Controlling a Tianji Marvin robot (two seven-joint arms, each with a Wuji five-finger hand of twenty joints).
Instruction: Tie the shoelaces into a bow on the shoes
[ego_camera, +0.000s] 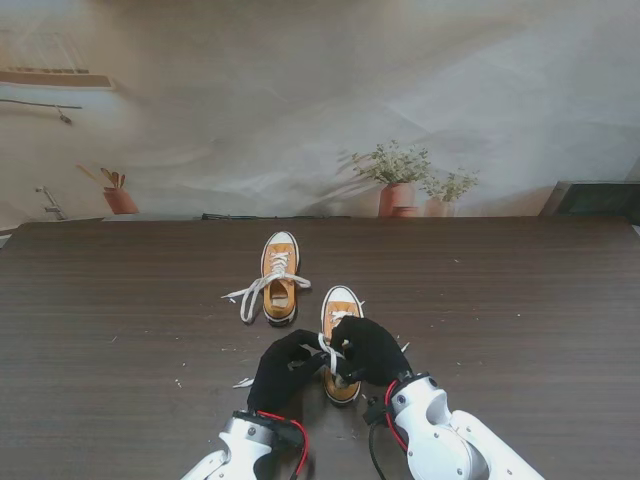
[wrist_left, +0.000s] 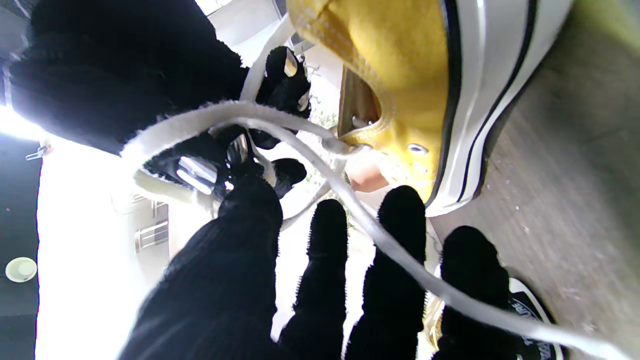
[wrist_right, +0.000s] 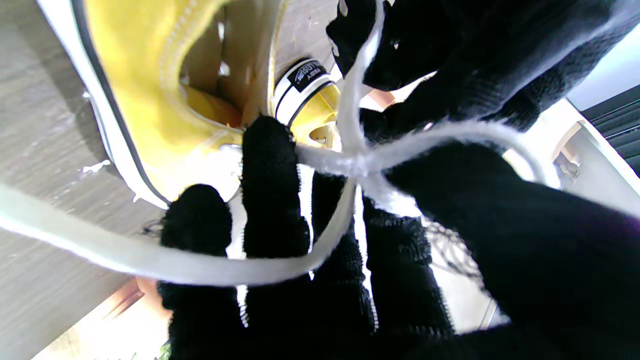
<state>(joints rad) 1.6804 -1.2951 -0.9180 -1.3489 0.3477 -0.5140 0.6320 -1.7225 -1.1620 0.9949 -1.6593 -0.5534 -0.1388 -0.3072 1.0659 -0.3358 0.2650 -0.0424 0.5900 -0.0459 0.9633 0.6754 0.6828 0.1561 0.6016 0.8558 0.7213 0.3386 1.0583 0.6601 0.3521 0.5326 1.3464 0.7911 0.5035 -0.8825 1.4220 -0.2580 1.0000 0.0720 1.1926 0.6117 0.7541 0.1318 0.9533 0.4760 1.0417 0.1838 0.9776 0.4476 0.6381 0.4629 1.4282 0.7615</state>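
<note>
Two yellow canvas shoes stand on the dark table. The farther shoe (ego_camera: 279, 280) has white laces (ego_camera: 250, 295) tied in a bow. Both black-gloved hands meet over the nearer shoe (ego_camera: 340, 308) (wrist_left: 400, 75) (wrist_right: 150, 100). My left hand (ego_camera: 285, 365) (wrist_left: 325, 280) and right hand (ego_camera: 372, 348) (wrist_right: 280, 260) each pinch a strand of that shoe's white lace (ego_camera: 329, 355) (wrist_left: 350, 200). The strands cross in a knot (wrist_right: 357, 162) between the hands, and one lace end loops over my right fingers. The hands hide the middle of the shoe.
Small white scraps (ego_camera: 243, 382) lie on the table beside my left hand. Potted plants (ego_camera: 398, 180) and a pot of utensils (ego_camera: 118, 195) sit past the table's far edge. The dark wooden table (ego_camera: 520, 300) stretches out on both sides.
</note>
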